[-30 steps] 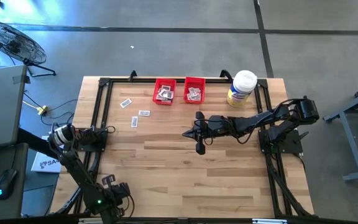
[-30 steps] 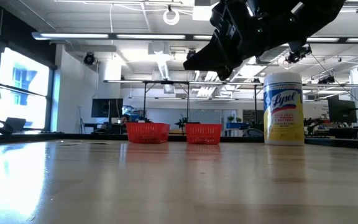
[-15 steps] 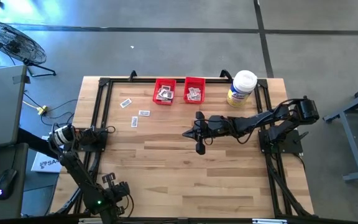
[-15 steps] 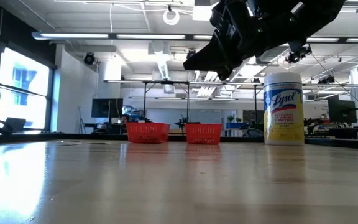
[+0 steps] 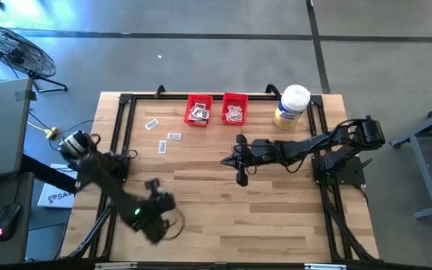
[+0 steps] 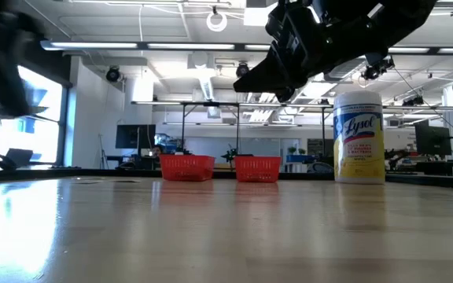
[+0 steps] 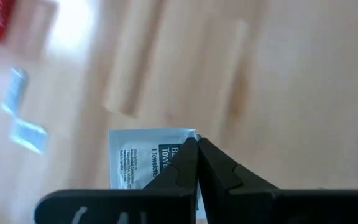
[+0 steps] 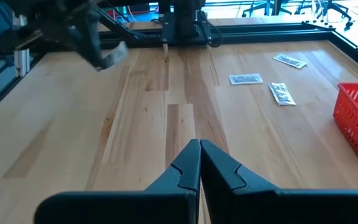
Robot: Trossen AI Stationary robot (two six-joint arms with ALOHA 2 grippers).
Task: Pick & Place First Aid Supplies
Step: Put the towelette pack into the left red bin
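Observation:
My left gripper (image 5: 153,184) hangs over the table's near-left part, shut on a white first aid packet (image 7: 143,159) with dark print; the right wrist view shows that gripper (image 8: 98,48) and its packet (image 8: 114,55) in the air. Three more packets (image 5: 162,147) lie flat on the wood at far left. Two red bins (image 5: 199,110) (image 5: 235,109) at the far edge hold several packets. My right gripper (image 5: 239,160) is shut and touches nothing; it hovers over the table's middle (image 8: 199,148). My left gripper pinches the packet between its two fingers (image 7: 185,163) at one edge, close to a corner (image 7: 180,138). The packet is lifted clear of the table, and most of it sticks out to one side of the fingers.
A white-lidded jar with a yellow label (image 5: 291,106) stands at the far right, beside the bins, and looms large in the low view (image 6: 359,137). A black frame (image 5: 126,101) rims the table. Bare wood lies between the two grippers.
My left arm has swung quickly from the near-left corner toward the table's middle, moving right and toward the far edge, and shows blurred. It has also come into the low view at the left.

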